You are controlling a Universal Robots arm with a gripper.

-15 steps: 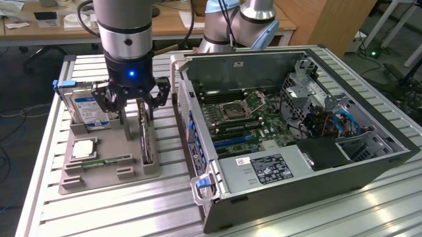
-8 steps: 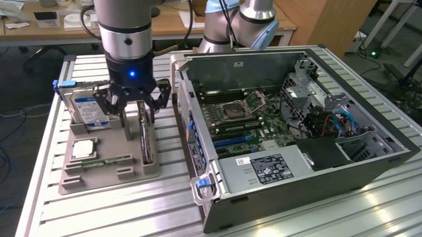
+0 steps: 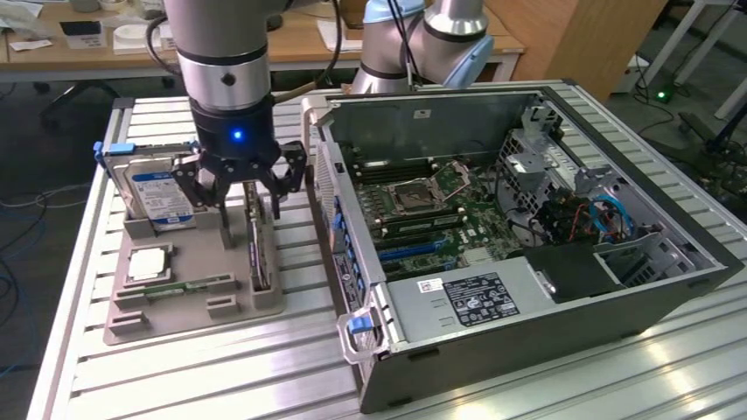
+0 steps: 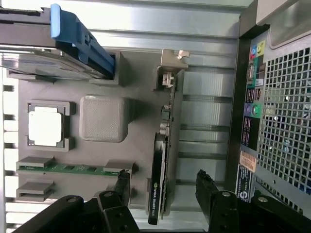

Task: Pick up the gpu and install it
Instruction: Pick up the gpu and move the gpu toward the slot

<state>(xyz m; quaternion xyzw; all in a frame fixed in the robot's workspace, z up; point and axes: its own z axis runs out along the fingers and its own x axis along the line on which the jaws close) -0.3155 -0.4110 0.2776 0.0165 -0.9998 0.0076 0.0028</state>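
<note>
1. Ext view: arm (image 3: pixel 227 70) vertical, gripper (image 3: pixel 247 210) pointing straight down, fingers spread astride gpu (image 3: pixel 259 254). Card stands on edge in matte grey tray (image 3: pixel 198 306), beside open metal PC case (image 3: pixel 526 350).
2. Wrist view: black fingers (image 4: pixel 206 189) flank gpu (image 4: pixel 165 145) w/ gaps both sides. Card is thin, w/ black face and silvery end bracket.

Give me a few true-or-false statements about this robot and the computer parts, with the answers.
1. The gpu stands on edge in the gray tray. True.
2. The jaws are clamped on the hard drive. False: they stand open, one on each side of the gpu; the hard drive sits upright at the tray's far end.
3. The computer case lies with its side open, showing the motherboard. True.
4. The gpu is already installed in the case. False: it is in the tray, outside the case.
</note>
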